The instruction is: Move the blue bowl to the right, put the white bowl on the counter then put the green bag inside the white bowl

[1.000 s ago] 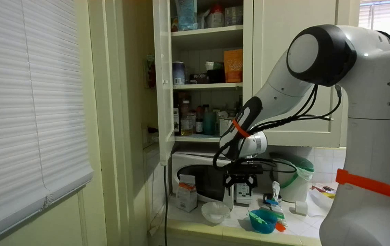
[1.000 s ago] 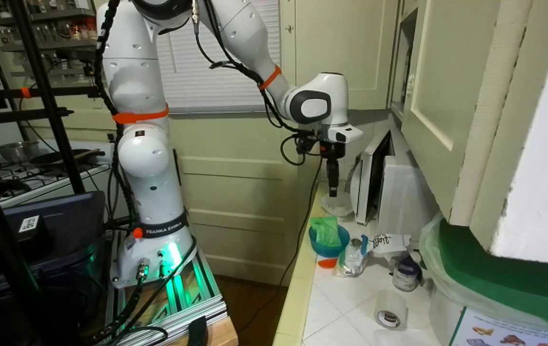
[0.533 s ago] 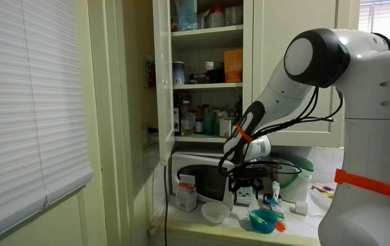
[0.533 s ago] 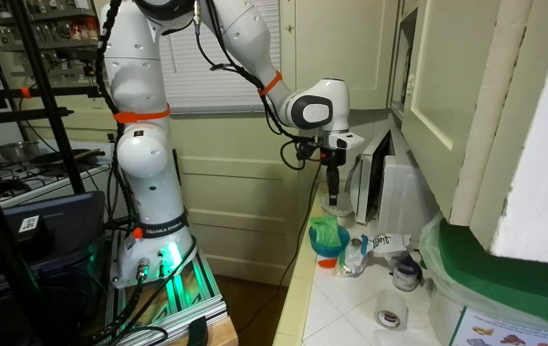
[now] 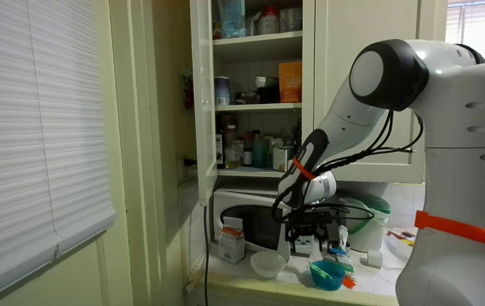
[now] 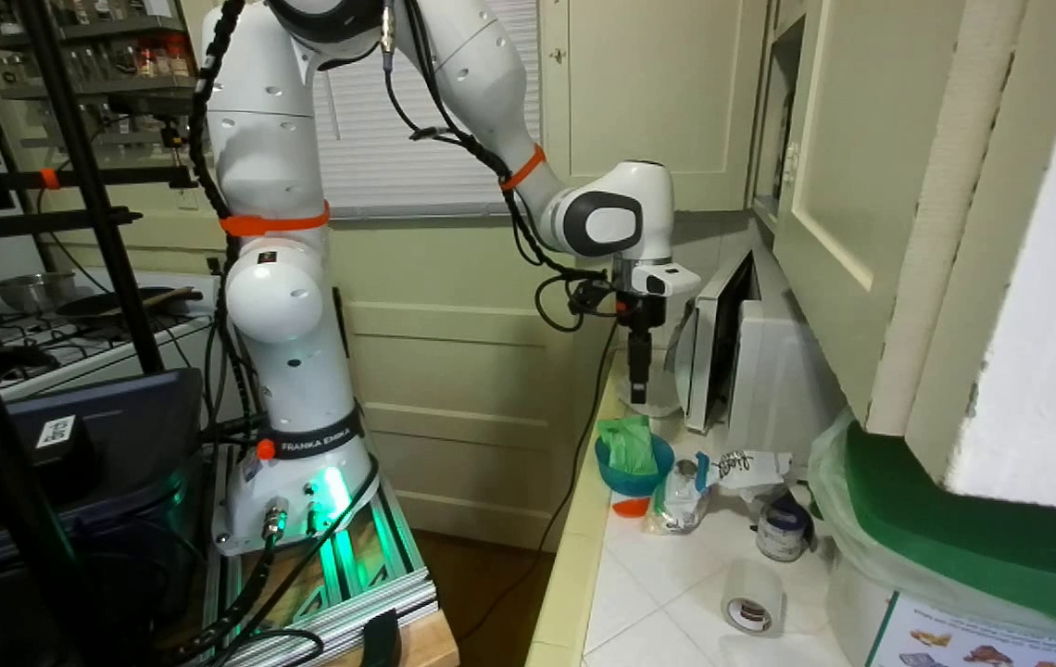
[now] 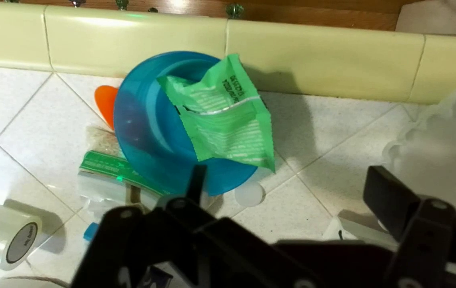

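The blue bowl [image 5: 329,281] sits on the counter [image 6: 648,593] near its front edge. The green bag [image 7: 232,120] lies in the blue bowl and sticks out over its rim; it also shows in an exterior view [image 6: 627,445]. The white bowl [image 5: 268,264], frosted with a scalloped rim, stands apart on the counter; part of it shows at the right edge of the wrist view [image 7: 448,148]. My gripper [image 7: 286,178] is open and empty above the counter, between the two bowls and nearer the microwave in an exterior view [image 5: 306,245]. One finger overlaps the blue bowl's rim in the wrist view.
The microwave [image 5: 251,221] stands behind the white bowl, with a carton [image 5: 232,244] beside it. A plastic packet [image 6: 679,500], an orange piece [image 6: 631,508], a jar [image 6: 782,530] and a tape roll [image 6: 752,597] lie near the blue bowl. An open cupboard door [image 5: 203,106] hangs above.
My gripper has moved down and slightly toward the blue bowl, away from above the white bowl. It stays open. The bowls and the green bag have not moved.
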Controlling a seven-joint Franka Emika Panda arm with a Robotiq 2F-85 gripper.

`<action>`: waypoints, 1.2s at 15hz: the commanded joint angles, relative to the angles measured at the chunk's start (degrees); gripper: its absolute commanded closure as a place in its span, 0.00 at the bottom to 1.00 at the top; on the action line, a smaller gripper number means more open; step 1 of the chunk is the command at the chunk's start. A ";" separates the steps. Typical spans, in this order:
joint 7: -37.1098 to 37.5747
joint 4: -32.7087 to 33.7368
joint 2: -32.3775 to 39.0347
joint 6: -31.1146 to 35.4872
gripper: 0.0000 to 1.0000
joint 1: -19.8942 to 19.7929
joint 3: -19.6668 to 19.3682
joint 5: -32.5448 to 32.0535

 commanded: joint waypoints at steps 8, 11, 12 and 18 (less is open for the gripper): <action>6.89 -0.34 4.35 3.94 0.04 2.26 -0.85 -9.32; 9.02 -0.15 5.85 5.50 0.23 3.03 -1.51 -13.23; 9.60 0.09 6.54 5.75 0.36 3.29 -1.70 -14.23; 7.34 0.08 7.52 4.93 0.84 3.84 -2.18 -14.14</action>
